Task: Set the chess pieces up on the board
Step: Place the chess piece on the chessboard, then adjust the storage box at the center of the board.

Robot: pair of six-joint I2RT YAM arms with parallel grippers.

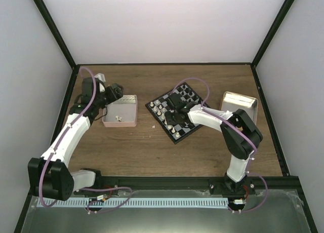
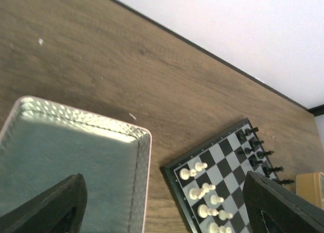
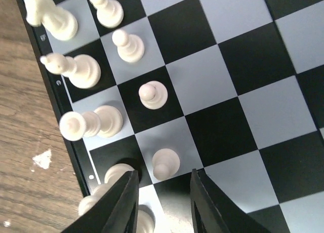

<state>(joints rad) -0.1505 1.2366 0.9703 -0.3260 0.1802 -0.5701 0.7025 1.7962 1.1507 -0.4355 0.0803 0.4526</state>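
Fingers (image 3: 124,202) of our right gripper (image 3: 163,192) stand narrowly parted and grip nothing, low over the flat black-and-pale-grey checked board (image 3: 238,66).
We judge the gap is kept small so the tips clear the neighbours of the small cream-white pawn (image 3: 165,163), which stands upright and free on a pale square just ahead of them. Our left gripper (image 2: 163,185) hangs spread wide and empty above the pink square tray with silvery dimpled lining (image 2: 144,157), likely placed to fetch another piece. The board lies cornerwise on the brown wooden table (image 1: 126,152), between the tray and the tan box (image 1: 239,104). Glossy cream-white pieces (image 3: 81,71) fill one row and part of a second along one edge, and black pieces (image 2: 255,144) stand along the opposite one.
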